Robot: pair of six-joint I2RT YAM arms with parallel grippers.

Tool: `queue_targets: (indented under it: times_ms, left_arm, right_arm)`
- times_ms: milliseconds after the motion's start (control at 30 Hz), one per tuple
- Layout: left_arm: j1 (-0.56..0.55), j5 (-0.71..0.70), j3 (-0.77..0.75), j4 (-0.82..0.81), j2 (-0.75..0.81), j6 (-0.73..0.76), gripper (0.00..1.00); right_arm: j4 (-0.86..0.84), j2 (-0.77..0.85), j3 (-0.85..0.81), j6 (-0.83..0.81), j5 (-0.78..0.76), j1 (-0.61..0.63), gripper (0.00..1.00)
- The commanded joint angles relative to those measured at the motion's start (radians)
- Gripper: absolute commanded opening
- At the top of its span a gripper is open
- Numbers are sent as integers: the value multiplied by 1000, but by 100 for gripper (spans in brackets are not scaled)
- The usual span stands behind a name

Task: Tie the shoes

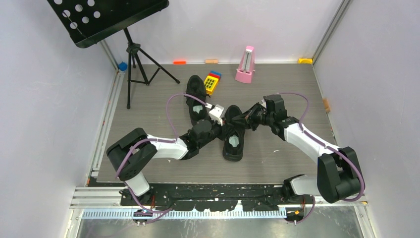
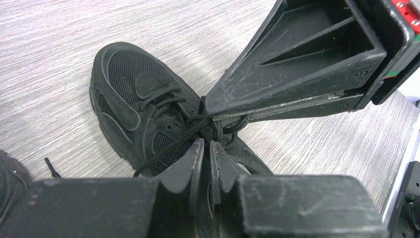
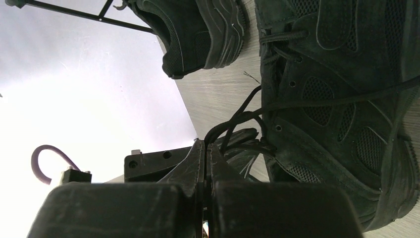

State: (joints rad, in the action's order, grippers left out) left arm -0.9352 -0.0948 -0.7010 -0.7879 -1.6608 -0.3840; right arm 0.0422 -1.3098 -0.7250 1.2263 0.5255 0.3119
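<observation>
We are tying the black shoe (image 1: 233,141) that lies on the surface (image 1: 277,163), nearer to us than the pink metronome (image 1: 245,65); its thin laces (image 2: 168,150) bunch in a loose knot (image 2: 207,121) on its top; the left gripper (image 2: 205,144) and right gripper (image 3: 204,146) are each clenched on the laces; next, we think, both must pull apart evenly to snug the knot; the other shoe (image 1: 196,99) lies left of the metronome.

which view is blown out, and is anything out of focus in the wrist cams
Right wrist: the wall glares white, leaving the shoe and the right claw pinching its laces near silhouette. Left wrist: evenly lit, shoe mesh sharp, left claw up close slightly soft. Top external: flat, even light.
</observation>
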Motion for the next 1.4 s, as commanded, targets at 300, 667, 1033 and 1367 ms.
queue_targets:
  times_ms: [300, 667, 1033, 1367]
  left_arm:
    - [-2, -7, -66, -81, -33, 15, 7]
    - [13, 11, -101, -100, -87, -21, 7]
    - [42, 32, -105, -166, -138, -93, 18]
    - [42, -21, -108, -198, -177, -117, 30]
  right_arm:
    - [-84, -13, -31, -6, 33, -23, 0]
    - [-111, -12, -17, 58, 44, -25, 0]
    - [-150, -17, 14, 84, 43, -25, 0]
    - [-171, -19, 26, 110, 42, -25, 0]
